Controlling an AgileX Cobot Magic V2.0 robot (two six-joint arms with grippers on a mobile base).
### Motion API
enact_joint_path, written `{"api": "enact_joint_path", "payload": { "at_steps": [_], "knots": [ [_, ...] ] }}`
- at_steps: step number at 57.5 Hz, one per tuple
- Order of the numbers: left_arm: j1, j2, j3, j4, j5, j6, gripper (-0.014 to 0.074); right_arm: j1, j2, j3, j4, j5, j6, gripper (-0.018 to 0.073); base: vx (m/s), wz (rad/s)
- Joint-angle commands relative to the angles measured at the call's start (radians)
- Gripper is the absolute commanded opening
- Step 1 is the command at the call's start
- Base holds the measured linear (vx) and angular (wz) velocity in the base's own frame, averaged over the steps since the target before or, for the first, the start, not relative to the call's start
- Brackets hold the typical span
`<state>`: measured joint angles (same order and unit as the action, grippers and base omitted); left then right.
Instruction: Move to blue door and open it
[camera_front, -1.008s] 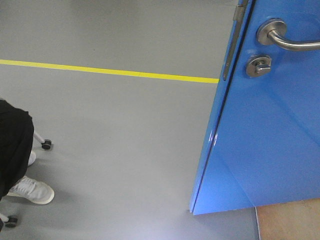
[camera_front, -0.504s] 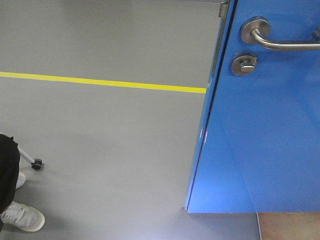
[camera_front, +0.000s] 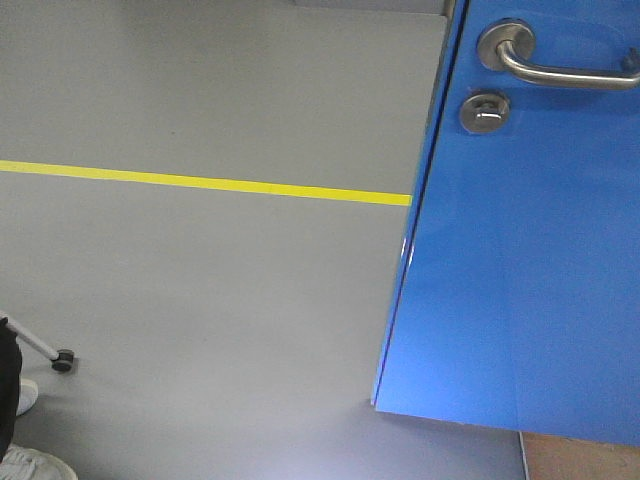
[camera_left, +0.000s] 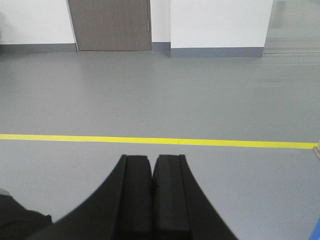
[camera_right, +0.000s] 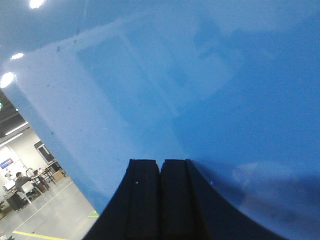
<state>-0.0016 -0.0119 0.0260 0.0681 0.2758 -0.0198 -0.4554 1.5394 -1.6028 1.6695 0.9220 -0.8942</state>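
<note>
On your left, the left tool (camera_left: 151, 197) hangs idle over grey floor (camera_front: 200, 300), pads pressed together on nothing; keep it clear. The blue door (camera_front: 520, 260) fills the right of the front view, already ajar. Your right tool (camera_right: 160, 200), likewise closed and empty, sits close against the panel: push steadily, staying below the lever handle (camera_front: 560, 70).

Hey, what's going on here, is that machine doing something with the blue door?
Yes. A two-armed robot on wheels is up close to the blue door, which already stands ajar, its free edge out over the grey floor. The right gripper is shut and right against the door's glossy face. The left gripper is shut too, pointing at open floor and a yellow line. Nothing grips the silver lever handle.
</note>
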Motion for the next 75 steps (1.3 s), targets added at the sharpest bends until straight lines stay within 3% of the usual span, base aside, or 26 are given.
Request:
{"api": "enact_joint_path", "payload": {
  "at_steps": [1, 75],
  "knots": [
    [-0.006, -0.012, -0.026, -0.002, -0.084, -0.007, 0.0073, -0.002, -0.037, -0.028, 0.058, -0.010, -0.008, 0.0012, 0.15, -0.09],
    [-0.006, -0.012, -0.026, -0.002, -0.084, -0.007, 0.0073, -0.002, -0.037, -0.028, 0.058, -0.010, -0.008, 0.0012, 0.01, -0.02]
  ]
}}
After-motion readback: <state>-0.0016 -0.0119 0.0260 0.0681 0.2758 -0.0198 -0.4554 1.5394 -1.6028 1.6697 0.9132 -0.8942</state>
